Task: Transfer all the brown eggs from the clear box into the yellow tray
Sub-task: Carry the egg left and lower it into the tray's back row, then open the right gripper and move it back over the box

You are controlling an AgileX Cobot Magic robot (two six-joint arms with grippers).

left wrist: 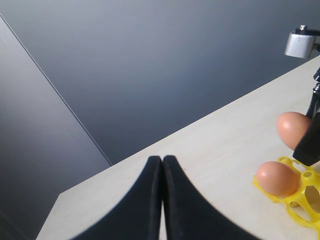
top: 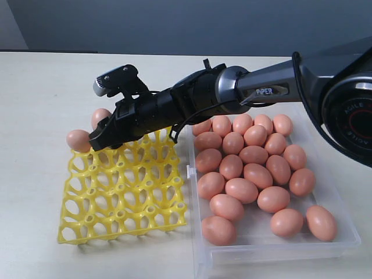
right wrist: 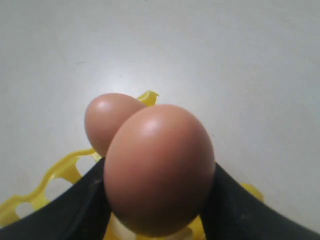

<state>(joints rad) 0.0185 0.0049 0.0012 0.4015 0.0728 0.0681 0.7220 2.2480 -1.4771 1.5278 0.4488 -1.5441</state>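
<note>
My right gripper reaches across to the far left corner of the yellow tray and is shut on a brown egg, held just above the tray's far row. Another egg sits in the tray's far left corner cup, right beside the held one. The remaining brown eggs lie packed in the clear box to the right of the tray. My left gripper is shut on nothing, high over bare table left of the tray; the exterior view does not show it.
The right arm stretches over the box's far left part and the tray's far edge. The box wall with its latch tab nearly touches the tray's right side. Pale tabletop surrounds both, with a dark wall behind.
</note>
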